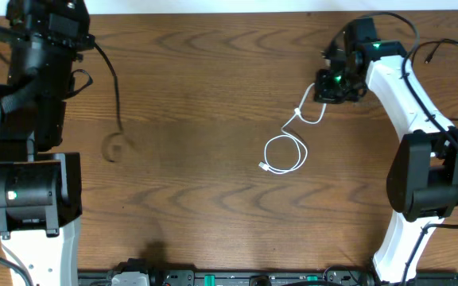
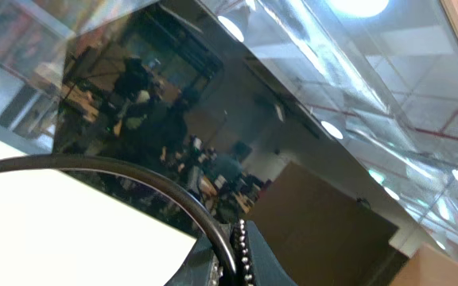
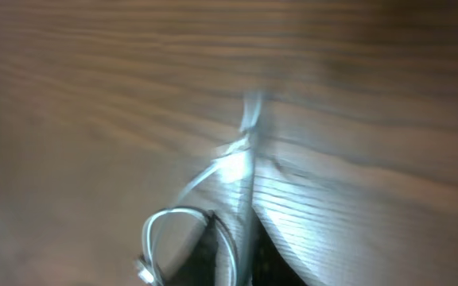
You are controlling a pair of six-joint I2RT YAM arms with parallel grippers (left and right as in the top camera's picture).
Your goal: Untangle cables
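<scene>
The white cable (image 1: 285,152) lies mid-table in a loop, with one end running up to my right gripper (image 1: 331,89). In the blurred right wrist view the white cable (image 3: 230,165) passes between the right gripper's (image 3: 245,262) fingers, which look shut on it. My left gripper (image 1: 82,40) is raised at the far left. The black cable (image 1: 116,95) hangs from it, and its lower end swings in the air. In the left wrist view, which points up at the ceiling, the left gripper (image 2: 233,256) is shut on the black cable (image 2: 133,170). The two cables are apart.
Both arm bases stand at the table's front corners. Other loose cords with plugs (image 1: 444,52) lie by the right arm at the far right edge. A strip of equipment (image 1: 213,278) runs along the front edge.
</scene>
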